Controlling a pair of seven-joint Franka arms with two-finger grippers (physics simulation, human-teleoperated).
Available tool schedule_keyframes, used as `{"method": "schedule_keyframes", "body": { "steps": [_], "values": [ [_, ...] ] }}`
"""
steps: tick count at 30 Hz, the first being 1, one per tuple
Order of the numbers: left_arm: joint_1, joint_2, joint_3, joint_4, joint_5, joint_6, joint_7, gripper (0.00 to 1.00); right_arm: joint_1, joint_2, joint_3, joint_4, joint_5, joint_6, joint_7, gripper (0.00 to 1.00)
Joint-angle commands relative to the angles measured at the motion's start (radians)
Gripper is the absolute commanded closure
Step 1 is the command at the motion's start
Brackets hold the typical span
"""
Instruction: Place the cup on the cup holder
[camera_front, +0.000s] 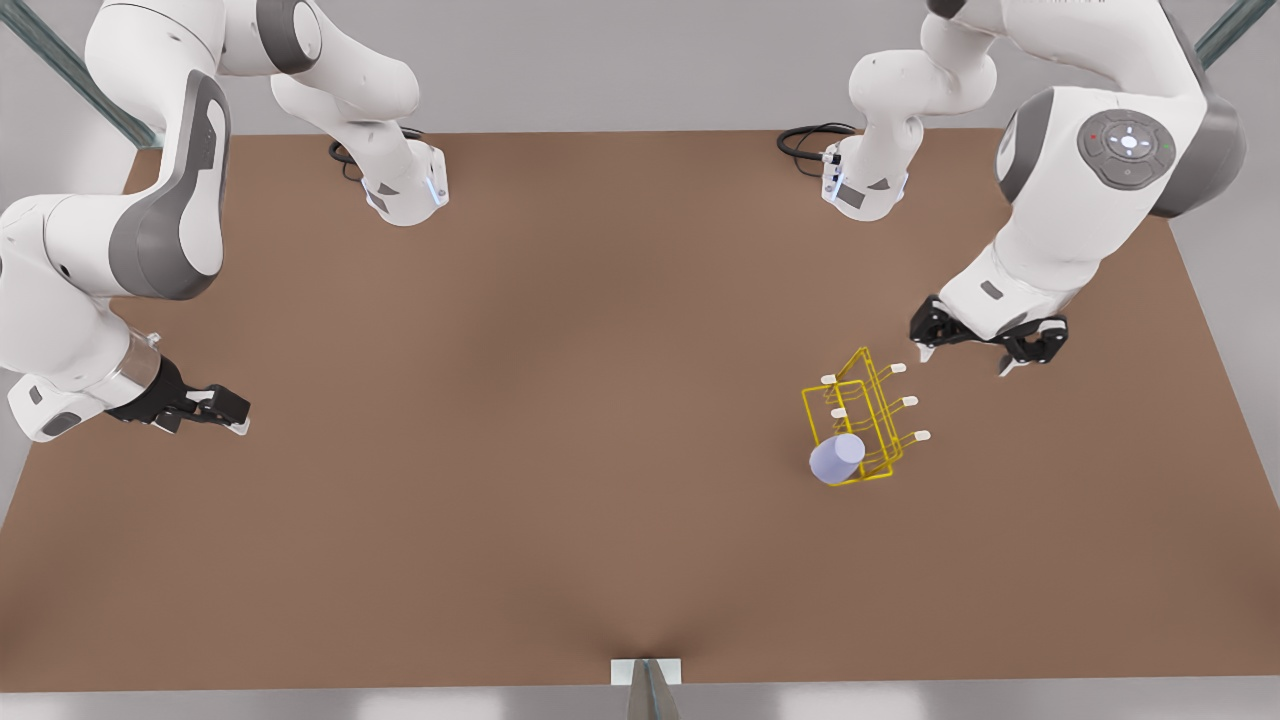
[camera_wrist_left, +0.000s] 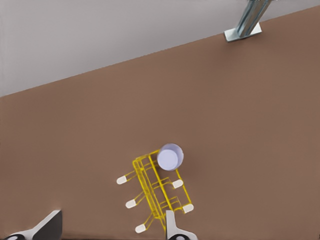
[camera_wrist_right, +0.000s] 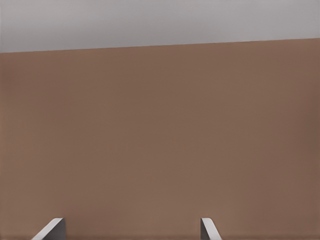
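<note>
Left gripper (camera_wrist_left: 112, 227), fingers spread and empty, hovers just beside the yellow wire cup holder (camera_front: 850, 430). The lavender cup (camera_front: 836, 459) already sits on the rack's end prong, so I'd just back off straight. Right gripper (camera_front: 218, 410) waits well apart, also unclenched.

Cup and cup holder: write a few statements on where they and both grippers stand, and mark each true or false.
1. The cup sits on the cup holder at its end nearest the camera in the front view. True.
2. The left gripper is shut on the cup. False: it is open, empty, just beyond the holder.
3. The right gripper is at the front view's left, far from the holder. True.
4. The cup lies on the table beside the right gripper. False: it is at the holder.
</note>
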Motion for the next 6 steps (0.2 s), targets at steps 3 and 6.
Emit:
{"method": "schedule_keyframes", "body": {
  "steps": [3,6],
  "values": [
    [0.010,0.008,-0.001,0.005,-0.002,-0.066,-0.388,0.00,0.000,-0.001,0.000,0.001,0.001,-0.001,0.000,0.00],
    [0.012,0.028,-0.001,0.016,-0.002,-0.056,-0.388,0.00,0.000,-0.001,0.000,0.001,0.001,-0.001,0.000,0.00]
  ]
}}
